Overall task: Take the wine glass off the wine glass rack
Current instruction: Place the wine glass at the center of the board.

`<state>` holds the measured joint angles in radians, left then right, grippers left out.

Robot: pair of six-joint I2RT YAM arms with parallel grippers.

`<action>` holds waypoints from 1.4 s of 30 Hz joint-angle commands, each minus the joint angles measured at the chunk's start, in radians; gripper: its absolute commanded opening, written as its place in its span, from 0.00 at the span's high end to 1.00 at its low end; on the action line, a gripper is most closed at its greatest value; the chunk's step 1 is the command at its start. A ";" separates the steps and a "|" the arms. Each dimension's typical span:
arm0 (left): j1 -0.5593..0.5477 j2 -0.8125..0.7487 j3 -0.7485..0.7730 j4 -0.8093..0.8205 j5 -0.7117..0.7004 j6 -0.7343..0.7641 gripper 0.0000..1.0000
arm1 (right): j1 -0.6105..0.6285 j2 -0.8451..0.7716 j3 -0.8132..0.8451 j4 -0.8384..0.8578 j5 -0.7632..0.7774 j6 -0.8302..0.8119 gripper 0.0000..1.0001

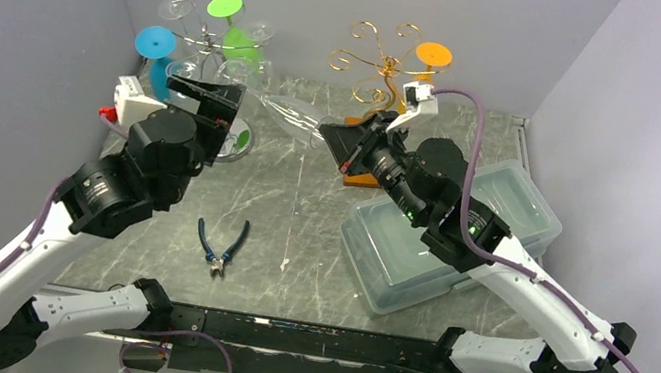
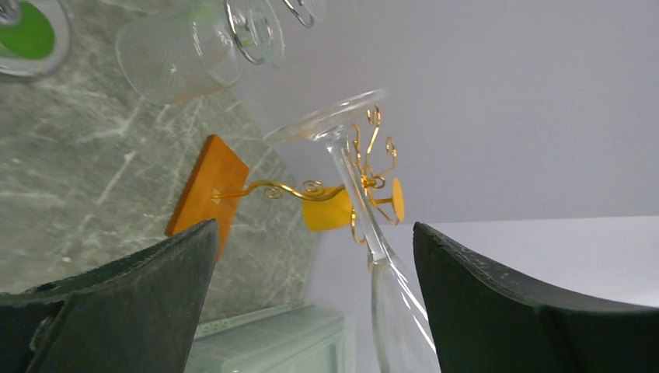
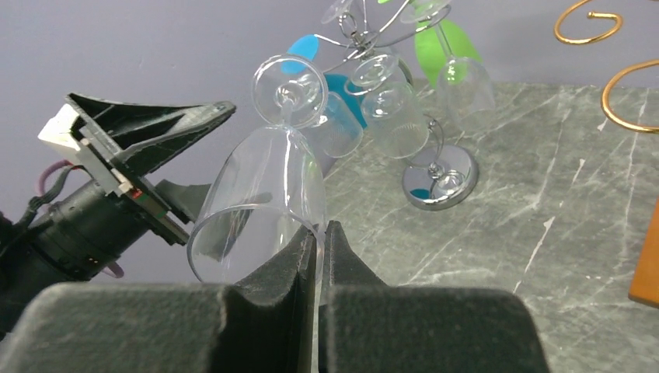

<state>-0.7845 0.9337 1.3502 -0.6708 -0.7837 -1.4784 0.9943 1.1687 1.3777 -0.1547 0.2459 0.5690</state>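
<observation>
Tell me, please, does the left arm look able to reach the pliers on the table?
Probably yes: its end effector is open, gripping nothing, and the pliers lie uncovered on the table right beside that arm.

Between silver rack (image 1: 210,43) and gold rack (image 1: 382,82), a wine glass (image 1: 289,117); free tabletop (image 1: 298,232) beneath.

The left arm (image 1: 9,265) and right arm (image 1: 543,288) have white shells, black joints, purple cables (image 1: 479,140), black wedge-shaped fingers (image 2: 116,303).
</observation>
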 commanded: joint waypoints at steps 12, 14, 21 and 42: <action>-0.004 -0.054 0.100 -0.007 0.073 0.814 0.01 | 0.003 0.153 0.388 -0.676 -0.032 -0.002 1.00; -0.004 -0.053 0.109 -0.010 0.115 0.897 0.01 | 0.003 0.178 0.429 -0.765 -0.039 -0.009 1.00; -0.003 -0.064 0.113 -0.031 0.259 1.069 0.00 | 0.005 0.280 0.490 -0.976 -0.054 -0.038 1.00; -0.004 -0.165 0.001 -0.024 0.194 1.104 0.01 | 0.043 0.529 0.469 -1.126 -0.004 -0.085 1.00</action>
<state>-0.7853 0.7849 1.3731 -0.7418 -0.5526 -0.3931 1.0321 1.6775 1.8240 -1.2476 0.2085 0.5045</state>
